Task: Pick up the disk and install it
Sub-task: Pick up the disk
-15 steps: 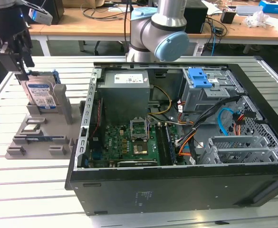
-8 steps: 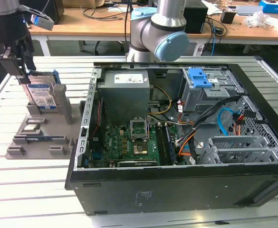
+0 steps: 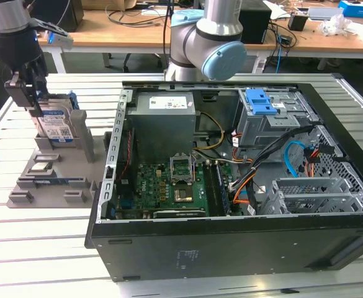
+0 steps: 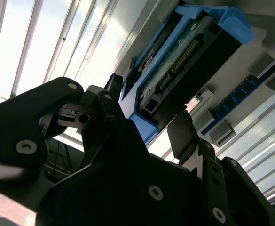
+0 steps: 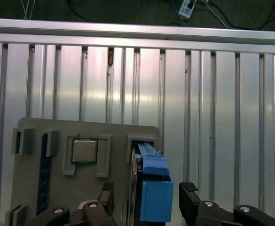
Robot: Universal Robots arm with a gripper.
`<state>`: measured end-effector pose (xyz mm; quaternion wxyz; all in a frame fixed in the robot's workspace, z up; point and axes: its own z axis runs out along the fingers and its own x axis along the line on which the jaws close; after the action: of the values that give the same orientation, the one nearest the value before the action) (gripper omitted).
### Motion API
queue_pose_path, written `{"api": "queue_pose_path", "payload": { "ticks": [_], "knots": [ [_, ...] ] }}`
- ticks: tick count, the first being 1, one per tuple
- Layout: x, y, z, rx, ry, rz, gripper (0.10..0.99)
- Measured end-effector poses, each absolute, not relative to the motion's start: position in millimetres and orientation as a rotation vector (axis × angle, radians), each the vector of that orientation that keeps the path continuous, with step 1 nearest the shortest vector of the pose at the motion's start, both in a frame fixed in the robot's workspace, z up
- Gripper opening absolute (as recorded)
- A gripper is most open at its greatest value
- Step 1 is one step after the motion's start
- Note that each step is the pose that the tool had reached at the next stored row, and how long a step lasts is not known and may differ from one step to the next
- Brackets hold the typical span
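Blue-framed disk (image 5: 155,195) btwn gripper (image 5: 146,189) fingers, spread.

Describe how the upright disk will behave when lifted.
Probably rigid and heavy for its size: the disk is a metal slab in a blue frame. Standing on edge in the grey holder, it might tip once lifted clear.

In the exterior view the grey holder (image 3: 84,135) hides the lower part of the disk (image 3: 57,126).
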<state>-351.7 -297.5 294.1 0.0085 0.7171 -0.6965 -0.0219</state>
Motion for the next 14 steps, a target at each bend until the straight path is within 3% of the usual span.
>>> {"api": "queue_pose_path", "payload": {
  "ticks": [8,9,10,14],
  "knots": [
    [-349.5,-297.1,284.8,2.241,-2.176,-0.069,0.647],
    [-349.5,-297.1,284.8,2.241,-2.176,-0.069,0.459],
    [-349.5,-297.1,284.8,2.241,-2.176,-0.069,0.396],
    [-349.4,-297.0,284.8,2.241,-2.176,-0.069,0.373]
  ]
}}
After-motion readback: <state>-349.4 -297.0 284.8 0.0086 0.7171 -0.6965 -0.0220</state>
